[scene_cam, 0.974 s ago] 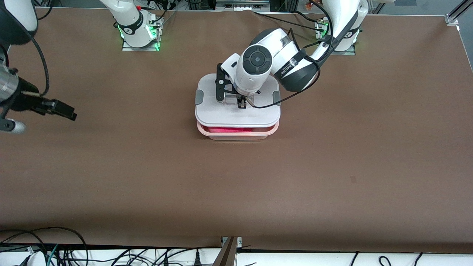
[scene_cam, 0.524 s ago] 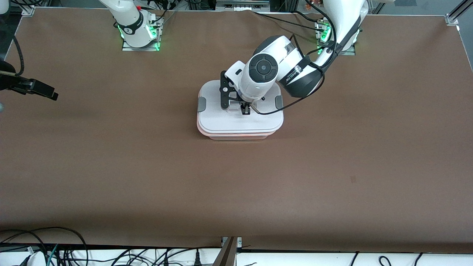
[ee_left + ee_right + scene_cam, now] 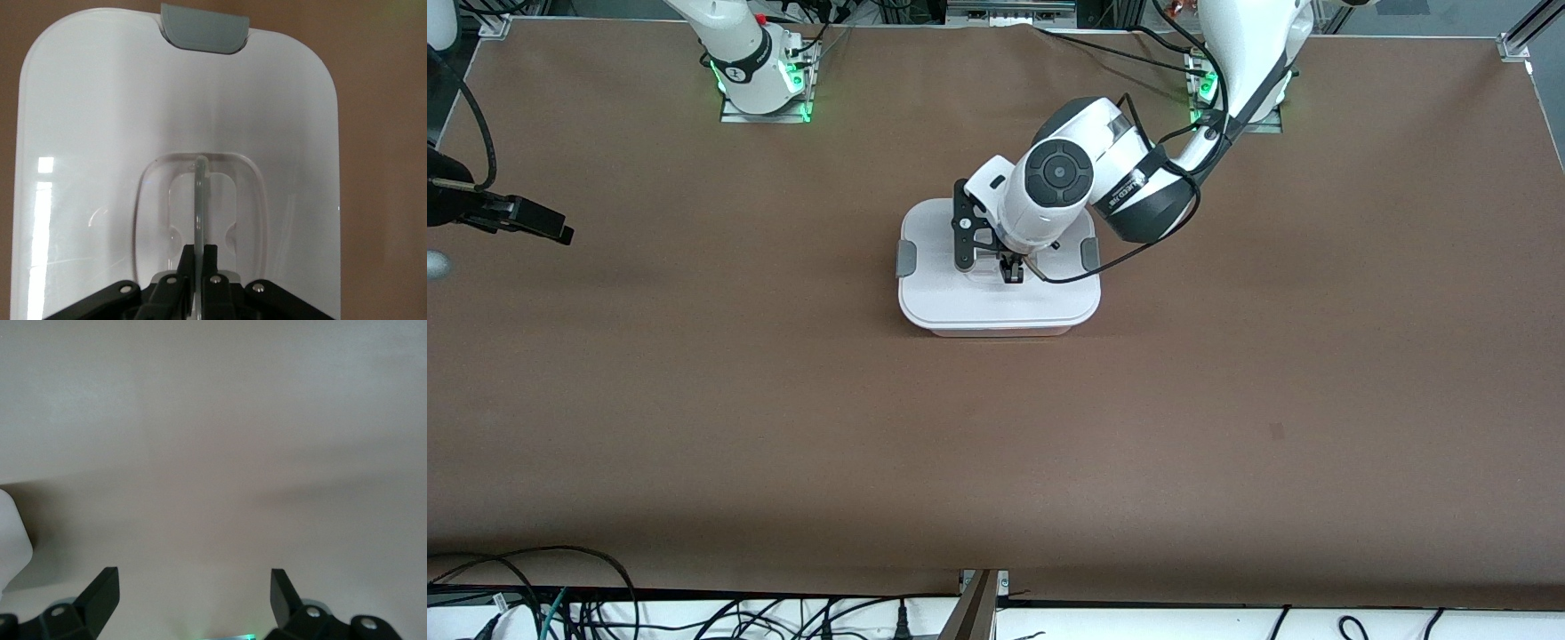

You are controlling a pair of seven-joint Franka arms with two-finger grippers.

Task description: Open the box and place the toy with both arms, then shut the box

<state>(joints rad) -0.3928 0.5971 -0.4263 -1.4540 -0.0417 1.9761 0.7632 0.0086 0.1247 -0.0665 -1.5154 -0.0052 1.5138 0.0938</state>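
step: closing the box (image 3: 999,331); lid (image 3: 996,298) seated square over the tub, only a thin strip of tub wall showing under the lid edge nearest the front camera; toy not visible, presumably inside
left hand (image 3: 1011,270): directly over the lid's recessed centre; fingers pressed together on the thin upright handle (image 3: 199,200), pinching it; nothing else within reach of it
right hand (image 3: 538,222): waiting well apart from the box, over bare desk (image 3: 783,427) toward the right arm's end; fingers (image 3: 100,593) spread, holding nothing
clips: one grey clip (image 3: 906,259) on each short side of the lid, either side of the left hand; latched or loose, cannot tell
next move: likely release of the handle and a straight lift away; before that, a check for even seating; possibly a press on each clip
risk: dragging the lid askew if lifted before fingers part
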